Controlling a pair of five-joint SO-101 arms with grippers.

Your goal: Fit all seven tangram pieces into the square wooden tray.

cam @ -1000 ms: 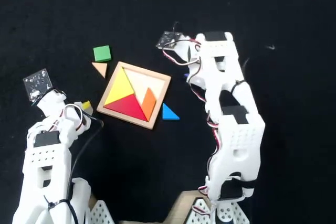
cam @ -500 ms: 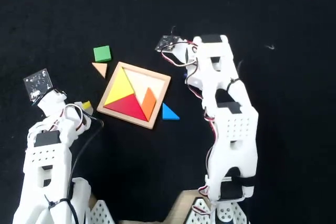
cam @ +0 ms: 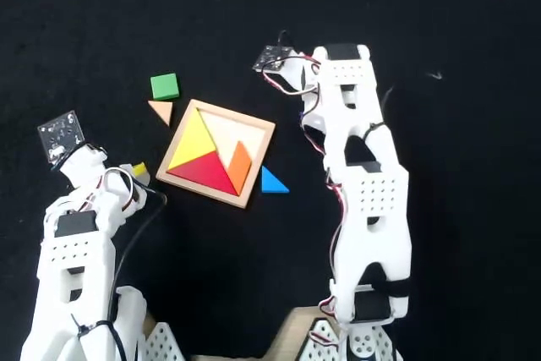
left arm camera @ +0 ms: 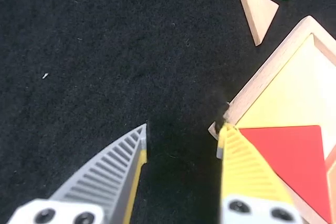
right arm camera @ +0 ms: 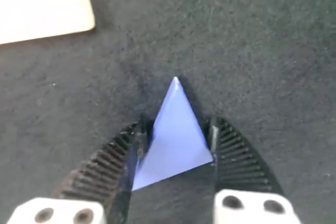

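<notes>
Straightening up over the last second, the right arm (cam: 365, 183) has swung its elbow in toward the middle of the table, while its wrist has kept its place by the tray's far right corner. Its gripper has also lowered and closed partway.

The left gripper (left arm camera: 184, 129) hangs wide and empty at the tray's near left corner. The green square (cam: 164, 86) and the tan triangle (cam: 161, 111) lie just off the tray's (cam: 237, 114) far left edge. Inside it sit the yellow triangle (cam: 196, 143), the red triangle (cam: 207, 175) and the orange piece (cam: 241, 165), with bare wood toward the far corner. A second blue triangle (cam: 272, 181) lies just beside the near right edge. The right gripper (right arm camera: 176, 125) is clamped on the blue triangle (right arm camera: 176, 140), close to the tray's corner.

Three pieces look placed and four remain. The realigning probably prepares carrying this one to the bare patch.
</notes>
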